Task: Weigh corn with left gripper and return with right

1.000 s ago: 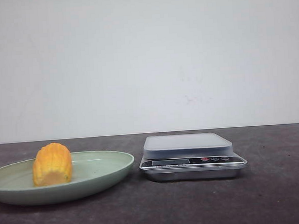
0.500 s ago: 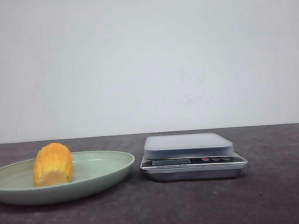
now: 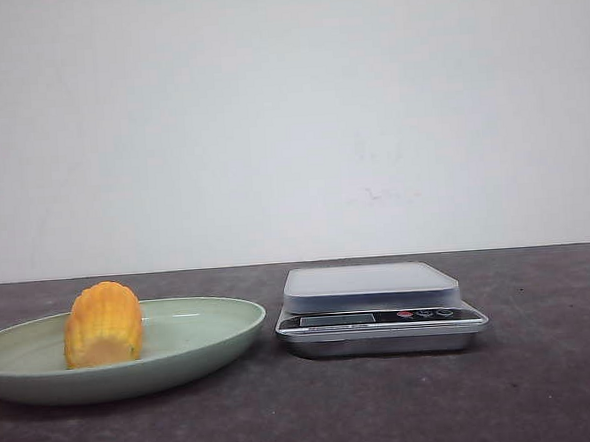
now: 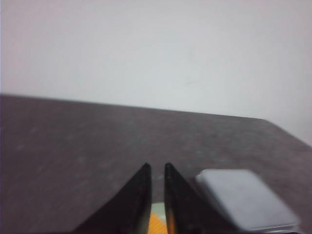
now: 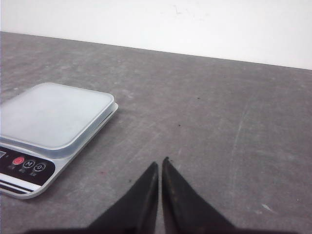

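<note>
The corn [image 3: 103, 325], a stubby yellow-orange cob, lies on the left part of a pale green plate [image 3: 207, 332] in the front view, its paler cut end facing the camera. A silver scale [image 3: 375, 306] with a bare grey platform stands just right of the plate. No arm shows in the front view. In the left wrist view my left gripper [image 4: 156, 165] is shut and holds nothing; a sliver of corn [image 4: 157, 227] shows through the slit between its fingers, with the scale [image 4: 243, 197] beside them. My right gripper [image 5: 160, 162] is shut and empty over bare table, apart from the scale [image 5: 53, 117].
The dark grey table [image 3: 544, 366] runs back to a white wall. The scale's display and buttons [image 5: 27, 164] face the front edge.
</note>
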Robot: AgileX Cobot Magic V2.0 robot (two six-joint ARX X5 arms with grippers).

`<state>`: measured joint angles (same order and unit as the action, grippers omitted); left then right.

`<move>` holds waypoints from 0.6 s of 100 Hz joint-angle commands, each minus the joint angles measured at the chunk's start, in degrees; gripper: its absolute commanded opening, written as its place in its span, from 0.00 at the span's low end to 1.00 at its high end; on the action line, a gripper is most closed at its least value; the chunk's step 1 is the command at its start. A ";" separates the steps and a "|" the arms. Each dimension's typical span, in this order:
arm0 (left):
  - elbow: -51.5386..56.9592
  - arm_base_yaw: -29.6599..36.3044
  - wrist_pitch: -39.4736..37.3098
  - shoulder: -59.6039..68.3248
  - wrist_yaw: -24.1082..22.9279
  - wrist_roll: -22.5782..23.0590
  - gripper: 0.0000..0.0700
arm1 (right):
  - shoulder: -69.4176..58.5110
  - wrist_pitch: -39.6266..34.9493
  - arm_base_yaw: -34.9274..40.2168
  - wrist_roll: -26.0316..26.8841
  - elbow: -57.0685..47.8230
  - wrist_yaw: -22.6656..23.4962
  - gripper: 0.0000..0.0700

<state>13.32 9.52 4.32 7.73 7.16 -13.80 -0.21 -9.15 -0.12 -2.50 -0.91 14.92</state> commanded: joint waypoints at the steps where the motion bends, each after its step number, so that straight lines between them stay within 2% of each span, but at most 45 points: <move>1: -2.25 -0.33 -1.22 -2.29 -3.48 -0.68 0.02 | 0.00 0.11 -0.13 0.59 0.11 0.09 0.01; 26: -9.07 -4.20 -0.61 -7.56 -12.13 -0.20 0.02 | 0.00 0.11 -0.13 0.59 0.11 0.09 0.01; 49: -12.57 -6.40 0.44 -7.56 -11.63 -0.17 0.02 | 0.00 0.11 -0.13 0.59 0.11 0.09 0.01; 60: -12.57 -6.49 4.50 -7.56 -11.13 3.17 0.02 | 0.00 0.13 -0.13 0.59 0.11 0.09 0.01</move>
<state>1.80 3.14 6.98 0.19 -4.47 -13.41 -0.21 -9.13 -0.12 -2.50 -0.91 14.92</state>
